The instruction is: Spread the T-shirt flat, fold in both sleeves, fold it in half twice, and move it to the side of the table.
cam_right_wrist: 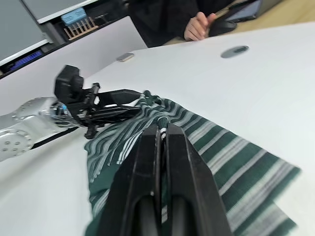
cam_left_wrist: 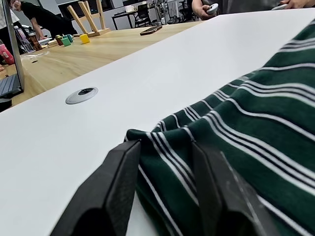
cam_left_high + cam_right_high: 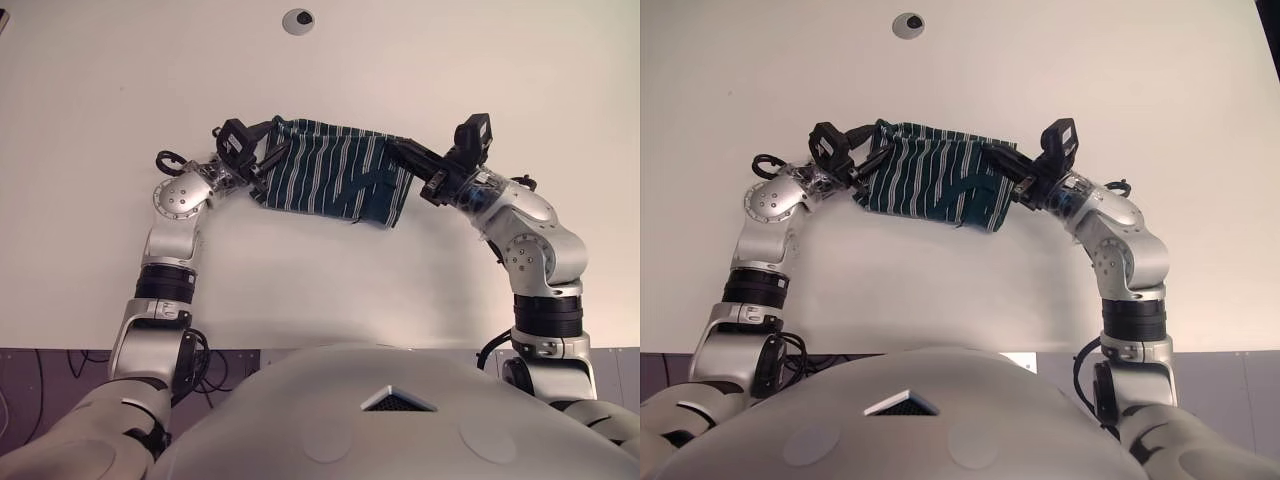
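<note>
The dark green T-shirt with white stripes lies folded into a small rectangle on the white table. My left gripper is at the shirt's left edge. Its two black fingers stand apart, open, with a fold of the striped cloth between them. My right gripper is at the shirt's far right corner. Its fingers are pressed together, shut on a thin edge of the cloth, which is lifted slightly there. The left gripper faces it across the shirt.
A round cable grommet sits in the table behind the shirt. The table's near edge runs close to my body. Bare white surface stretches on both sides of the shirt. A wooden table with small blocks stands beyond.
</note>
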